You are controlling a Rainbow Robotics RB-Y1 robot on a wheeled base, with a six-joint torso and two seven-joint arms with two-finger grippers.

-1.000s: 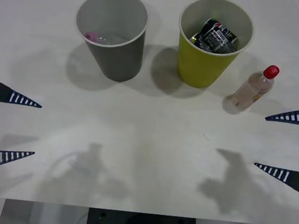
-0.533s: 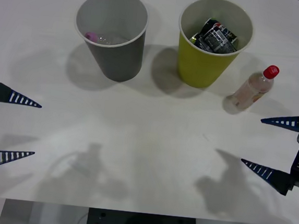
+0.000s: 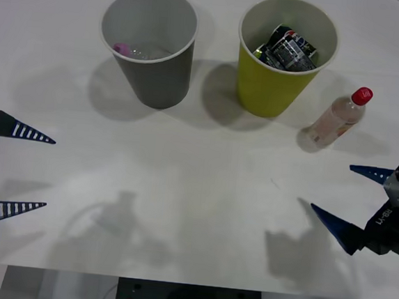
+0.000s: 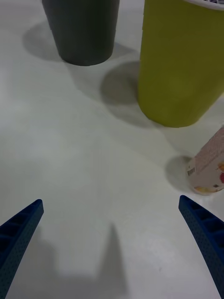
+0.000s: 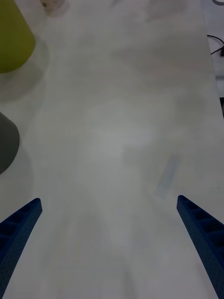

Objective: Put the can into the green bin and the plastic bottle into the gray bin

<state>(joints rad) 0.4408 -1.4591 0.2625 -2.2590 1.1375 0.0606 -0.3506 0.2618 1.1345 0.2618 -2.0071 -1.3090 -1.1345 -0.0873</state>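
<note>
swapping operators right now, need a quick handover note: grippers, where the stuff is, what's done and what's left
Left gripper: open, empty, parked at the table's left edge.
Right gripper: open, empty, well above the table at its right side, near the plastic bottle but not touching it.
Green bin: upright, with dark cans inside, so the can step looks done.
Gray bin: upright, left of the green one, holding a clear item with a pink cap.
Plastic bottle: standing on the table just right of the green bin, red cap on top.
Left to do: grasp the bottle and drop it into the gray bin.
</note>
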